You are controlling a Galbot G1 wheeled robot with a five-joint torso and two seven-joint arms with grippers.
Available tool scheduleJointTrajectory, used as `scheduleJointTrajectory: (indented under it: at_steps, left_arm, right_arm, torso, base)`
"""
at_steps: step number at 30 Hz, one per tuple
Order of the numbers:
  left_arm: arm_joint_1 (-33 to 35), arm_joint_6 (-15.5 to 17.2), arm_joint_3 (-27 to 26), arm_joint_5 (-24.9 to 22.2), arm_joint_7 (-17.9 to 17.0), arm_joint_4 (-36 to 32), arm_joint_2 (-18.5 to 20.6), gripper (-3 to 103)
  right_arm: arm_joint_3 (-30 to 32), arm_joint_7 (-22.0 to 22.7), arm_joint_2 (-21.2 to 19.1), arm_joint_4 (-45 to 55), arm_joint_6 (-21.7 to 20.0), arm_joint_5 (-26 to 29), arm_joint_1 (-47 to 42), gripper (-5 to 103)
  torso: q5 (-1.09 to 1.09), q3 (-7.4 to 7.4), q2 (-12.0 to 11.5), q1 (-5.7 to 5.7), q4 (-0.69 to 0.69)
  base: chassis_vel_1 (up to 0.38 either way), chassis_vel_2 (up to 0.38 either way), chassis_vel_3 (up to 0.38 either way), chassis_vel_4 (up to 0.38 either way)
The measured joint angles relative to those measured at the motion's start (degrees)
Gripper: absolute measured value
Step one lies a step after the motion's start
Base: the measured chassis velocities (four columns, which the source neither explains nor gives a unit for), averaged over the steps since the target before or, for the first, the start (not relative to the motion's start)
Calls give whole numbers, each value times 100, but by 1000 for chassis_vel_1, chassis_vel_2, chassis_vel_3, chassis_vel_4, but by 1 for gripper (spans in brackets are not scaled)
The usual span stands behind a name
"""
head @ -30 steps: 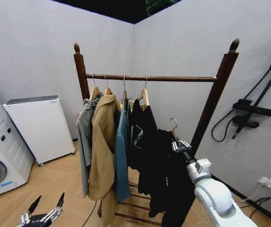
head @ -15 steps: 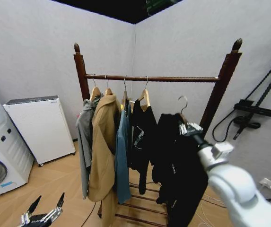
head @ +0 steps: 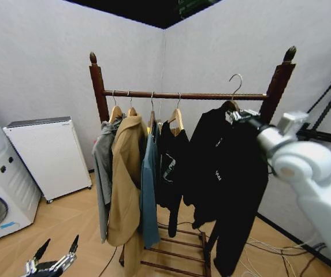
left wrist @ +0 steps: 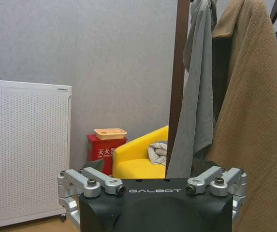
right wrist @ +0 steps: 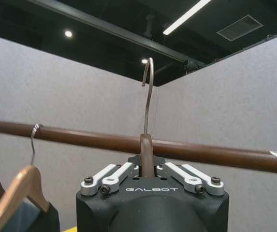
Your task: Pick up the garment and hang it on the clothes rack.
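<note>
Our right claw (head: 240,116) grips the hanger neck of the garment (head: 229,173), holding it beside the rail of the clothes rack (head: 188,96); the hook seems above the rail, not on it. Our left claw (head: 52,262) waits low, fingers spread, partly cut off.

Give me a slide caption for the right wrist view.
Right hand grips the garment's wooden hanger neck, its metal hook raised above the clothes rack rail, not yet hooked on.
</note>
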Motion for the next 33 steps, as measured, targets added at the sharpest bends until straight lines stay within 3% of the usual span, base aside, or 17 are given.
scheduleJointTrajectory:
  at_steps: [2, 6, 13, 22, 33]
  left_arm:
    - [0, 0, 0, 0, -2, 0, 0, 100]
    - [0, 0, 0, 0, -1, 0, 0, 100]
    - [0, 0, 0, 0, -1, 0, 0, 100]
    - [0, 0, 0, 0, -1, 0, 0, 100]
    - [0, 0, 0, 0, -1, 0, 0, 100]
  right_arm:
    - [-165, 74, 54, -41, -29, 71, 197, 9]
    - [-802, 637, 390, -53, -429, 610, 743, 9]
    - [-932, 705, 595, -74, -555, 638, 679, 9]
    - [-1583, 794, 1146, -760, -539, 486, 1117, 9]
    - [-1619, 720, 1140, -790, -577, 420, 975, 7]
  torso:
    - [-2, -1, 1, 0, 0]
    - [-3, 0, 0, 0, 3]
    - [-2, -1, 0, 0, 0]
    - [-2, 0, 0, 0, 2]
    - [-2, -1, 0, 0, 1]
  base:
    - [0, 0, 0, 0]
    - [0, 0, 0, 0]
    - [0, 0, 0, 0]
    - [0, 0, 0, 0]
    - [0, 0, 0, 0]
